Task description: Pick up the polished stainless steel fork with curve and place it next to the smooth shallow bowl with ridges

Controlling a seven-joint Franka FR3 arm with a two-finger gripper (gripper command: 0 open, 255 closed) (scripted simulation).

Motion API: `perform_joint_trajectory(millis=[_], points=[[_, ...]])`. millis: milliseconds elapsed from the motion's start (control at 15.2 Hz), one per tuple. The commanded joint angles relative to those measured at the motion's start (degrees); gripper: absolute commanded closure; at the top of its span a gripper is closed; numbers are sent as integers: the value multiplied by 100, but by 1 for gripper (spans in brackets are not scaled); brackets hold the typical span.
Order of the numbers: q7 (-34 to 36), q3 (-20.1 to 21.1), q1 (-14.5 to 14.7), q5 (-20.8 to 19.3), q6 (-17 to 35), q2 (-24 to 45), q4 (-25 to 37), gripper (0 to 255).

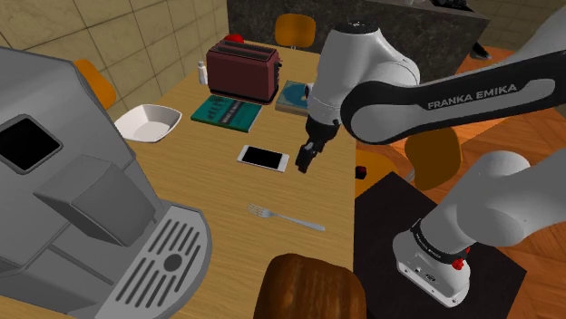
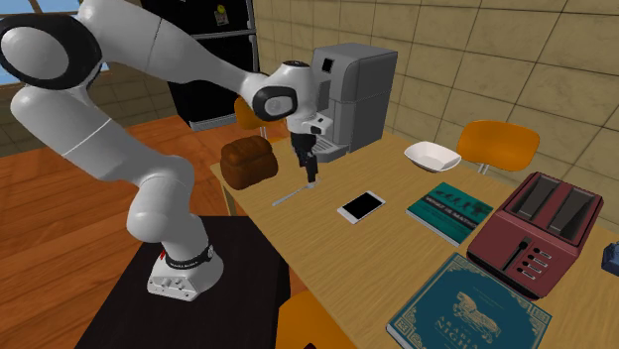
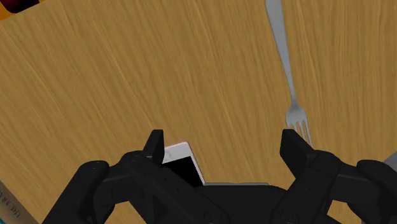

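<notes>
Spread black jaws, gripping nothing, hover over the wooden tabletop on a white Franka arm, with a white-edged phone lying close below them. Just beside them the grey metal fork lies flat (tines toward the jaws), between the phone and a brown loaf near the tabletop's edge. White and shallow, the bowl sits well apart from the fork, beyond the phone and beside a green book.

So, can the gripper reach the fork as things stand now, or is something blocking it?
Probably yes. The open gripper hangs above the table, and the fork lies alone on bare wood, apart from the smartphone and the bread loaf.
</notes>
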Motion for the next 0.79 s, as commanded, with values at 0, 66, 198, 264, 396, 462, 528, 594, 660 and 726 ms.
perform_joint_trajectory(millis=[0,66,198,264,396,462,528,594,660,726], points=[[113,188,59,41,408,344,-41,0],[182,287,79,40,584,531,-24,0],[338,487,105,3,932,922,31,0],[427,589,110,-37,1103,1126,69,0],[635,792,105,-173,1436,1552,164,0],[758,892,96,-273,1596,1773,221,0],[896,989,85,-398,1751,2000,285,0],[1052,1080,74,-552,1900,2233,356,0],[1227,1159,67,-736,2041,2471,433,0],[1420,1224,69,-950,2173,2715,518,0]])
